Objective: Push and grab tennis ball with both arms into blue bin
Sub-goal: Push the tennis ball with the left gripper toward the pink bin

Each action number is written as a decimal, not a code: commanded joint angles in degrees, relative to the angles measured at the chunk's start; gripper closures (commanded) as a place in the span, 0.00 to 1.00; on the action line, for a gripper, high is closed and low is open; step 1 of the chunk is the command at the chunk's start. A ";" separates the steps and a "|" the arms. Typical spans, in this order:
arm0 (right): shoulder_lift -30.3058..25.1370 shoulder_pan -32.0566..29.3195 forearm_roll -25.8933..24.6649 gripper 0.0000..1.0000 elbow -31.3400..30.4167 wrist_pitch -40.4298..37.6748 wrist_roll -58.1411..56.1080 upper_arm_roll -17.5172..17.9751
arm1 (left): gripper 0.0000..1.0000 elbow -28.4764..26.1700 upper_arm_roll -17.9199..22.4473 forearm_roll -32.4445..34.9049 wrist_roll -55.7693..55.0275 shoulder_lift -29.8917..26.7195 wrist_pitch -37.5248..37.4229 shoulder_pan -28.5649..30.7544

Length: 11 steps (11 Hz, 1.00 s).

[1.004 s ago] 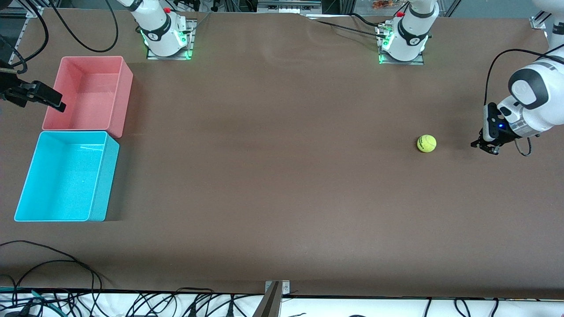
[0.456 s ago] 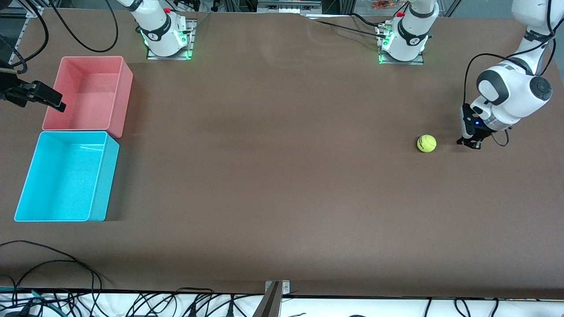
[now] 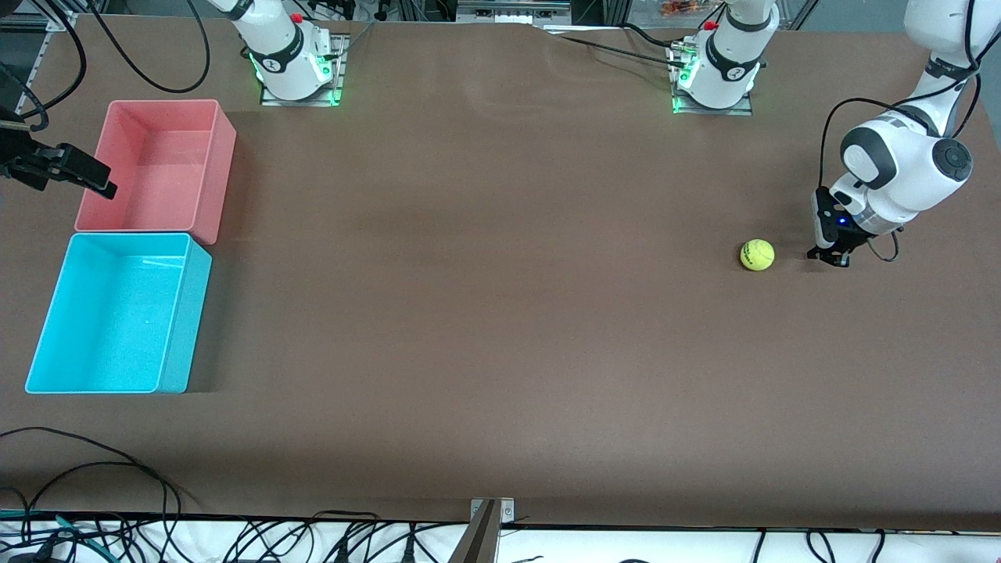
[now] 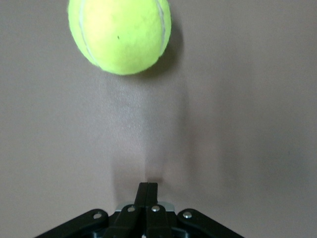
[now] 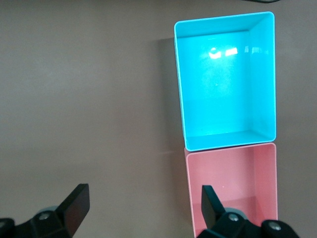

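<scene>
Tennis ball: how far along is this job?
Early. Nothing is done yet: the ball lies on the table, apart from the shut left tool beside it, poised to push. Left: pushing it across to the open right tool, then dropping it in the empty blue bin.

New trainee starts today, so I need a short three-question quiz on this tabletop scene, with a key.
1. True or false: the left gripper is shut and touches the tennis ball.
2. Which bin lies nearer the front camera: (a) the blue bin or (b) the pink bin?
3. Fill in: the right gripper, beside the pink bin, is ____.

Key: 1 false, shut but apart from the ball. 2 a. 3 open.
</scene>
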 commanded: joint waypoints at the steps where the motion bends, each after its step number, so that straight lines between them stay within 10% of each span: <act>1: 0.34 -0.15 -0.43 0.00 1.19 -0.43 0.51 0.16 | 1.00 -2.83 -5.66 -1.81 -5.54 -0.69 2.09 -0.77; 5: 0.34 -0.06 -0.43 0.00 1.19 -0.52 0.51 0.25 | 1.00 -9.27 -22.03 -1.64 -32.32 -2.27 11.34 -6.79; 8: 0.25 -0.06 -0.43 0.00 1.19 -0.52 0.51 0.25 | 1.00 -8.83 -21.87 -1.20 -39.68 -4.81 9.32 -12.54; 11: 0.25 0.02 -0.43 0.00 1.19 -0.78 0.51 0.25 | 1.00 -7.25 -19.76 7.82 -34.68 -6.32 5.37 -2.75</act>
